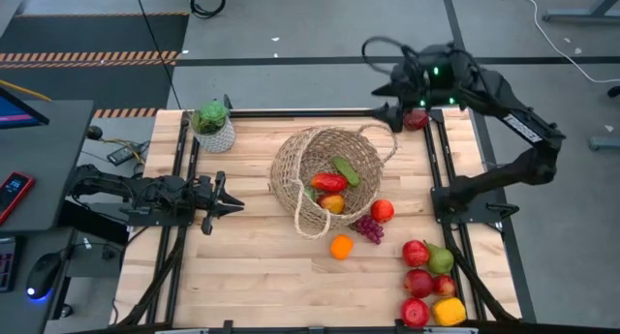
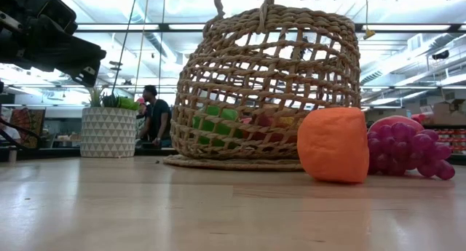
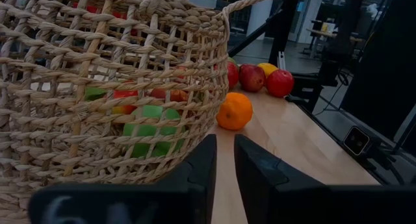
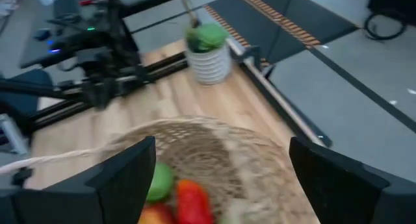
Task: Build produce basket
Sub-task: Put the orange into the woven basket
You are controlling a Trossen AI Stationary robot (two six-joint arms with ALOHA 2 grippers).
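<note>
The woven tan basket [image 1: 325, 174] stands on its base at the table's middle. In it lie a red pepper [image 1: 328, 182], a cucumber [image 1: 346, 169] and a yellow-orange piece [image 1: 332, 203]. An orange [image 1: 341, 247], purple grapes [image 1: 369, 227] and a red apple [image 1: 382, 210] lie on the table beside its near right side. My right gripper [image 1: 385, 112] hangs wide open and empty above the far edge, right of the basket; its wrist view [image 4: 221, 165] looks down on the basket [image 4: 195, 152]. My left gripper [image 1: 232, 206] is held well above the table at the basket's left, with a narrow gap between its fingers [image 3: 224, 165], and it is empty.
Several red apples [image 1: 417, 266], a pear [image 1: 441, 259] and a yellow pepper [image 1: 449, 312] lie at the near right corner. A white pot with a green plant [image 1: 213, 126] stands at the far left. A red round thing [image 1: 417, 119] shows beside my right wrist. A person [image 2: 153, 113] stands in the room behind.
</note>
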